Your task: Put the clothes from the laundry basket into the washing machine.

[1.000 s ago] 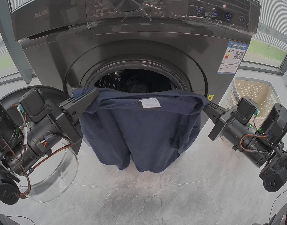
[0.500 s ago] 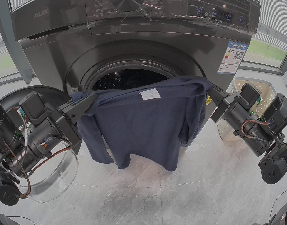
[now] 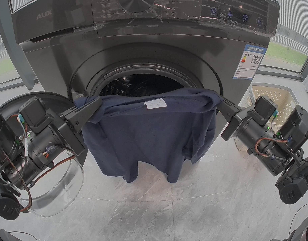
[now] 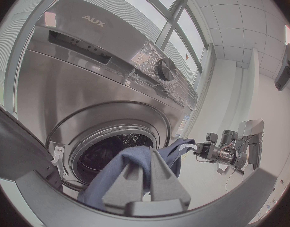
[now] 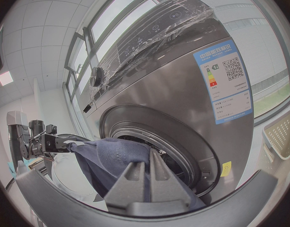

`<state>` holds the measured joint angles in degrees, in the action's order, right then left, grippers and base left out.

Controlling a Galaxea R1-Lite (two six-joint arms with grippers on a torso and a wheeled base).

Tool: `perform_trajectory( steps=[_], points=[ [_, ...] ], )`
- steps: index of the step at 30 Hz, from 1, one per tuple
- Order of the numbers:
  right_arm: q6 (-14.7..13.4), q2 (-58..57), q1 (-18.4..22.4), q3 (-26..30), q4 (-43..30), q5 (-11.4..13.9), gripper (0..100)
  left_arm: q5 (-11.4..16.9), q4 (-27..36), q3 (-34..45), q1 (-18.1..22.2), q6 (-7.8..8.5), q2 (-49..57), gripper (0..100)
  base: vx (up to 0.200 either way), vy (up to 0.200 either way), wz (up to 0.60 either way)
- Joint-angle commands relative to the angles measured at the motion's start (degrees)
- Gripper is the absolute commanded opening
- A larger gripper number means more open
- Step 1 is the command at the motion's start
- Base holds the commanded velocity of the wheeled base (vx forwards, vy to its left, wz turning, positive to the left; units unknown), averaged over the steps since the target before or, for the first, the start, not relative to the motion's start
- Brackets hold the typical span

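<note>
**Garment (image 3: 154,134) hanging at drum mouth (image 3: 140,84) – loading not yet done**

Fingers: L gripper (image 3: 95,101) is pinching one top corner of the garment. Its jaws are closing tight on the fabric, w/ cloth bunching btwn them in the L wrist view. R gripper (image 3: 222,105) is doing likewise on the opposite top corner, w/ cloth wrapping over its fingers in the R wrist view. Both holds are looking firm, and no corner is slipping free.

Garment: the navy cloth is hanging stretched btwn the two grippers like a sheet. Its top edge is running across the lower part of the drum mouth, and a white label (image 3: 155,103) is facing the head cam. The rest is drooping down in front of the machine's front panel. None of it is lying inside the drum.

Surroundings: washing machine (image 3: 144,51) is standing w/ door (image 3: 60,191) swung open toward the robot's left, just beside the L arm. Laundry basket (image 3: 278,99) is sitting to the right of the machine, behind the R arm. The arm is hiding the basket's bottom, so any remaining load can't be judged.

Progress (judgement): pick-up and carry are reading as done. Insertion is pending, since the cloth is needing to go fwd through the opening before release. Drum contents are too dark to tell.
</note>
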<state>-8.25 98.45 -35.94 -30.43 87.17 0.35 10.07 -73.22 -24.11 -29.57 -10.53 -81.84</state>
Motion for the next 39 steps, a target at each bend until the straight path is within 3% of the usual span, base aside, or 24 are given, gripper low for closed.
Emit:
perform_trajectory(
  steps=[1,12,17,39],
  points=[
    [-0.2,0.0,-0.9,-0.2,0.0,-0.1,0,0.1,0.0,0.2,0.0,-0.01,0.0,0,0.000,0.000,0.00],
    [-1.2,-0.9,-0.8,-2.0,0.0,-0.3,0,0.1,-0.1,-0.2,0.0,-0.01,0.0,0,0.000,0.000,0.00],
    [-1.2,0.2,-1.5,3.2,-0.1,-0.3,0,0.1,-0.1,0.3,-0.6,0.25,0.0,0,0.000,0.000,0.00],
    [-1.9,0.1,-1.9,0.7,0.0,-0.4,0,0.3,-0.1,1.1,-1.5,0.34,0.1,0,0.000,0.000,0.00]
  ],
)
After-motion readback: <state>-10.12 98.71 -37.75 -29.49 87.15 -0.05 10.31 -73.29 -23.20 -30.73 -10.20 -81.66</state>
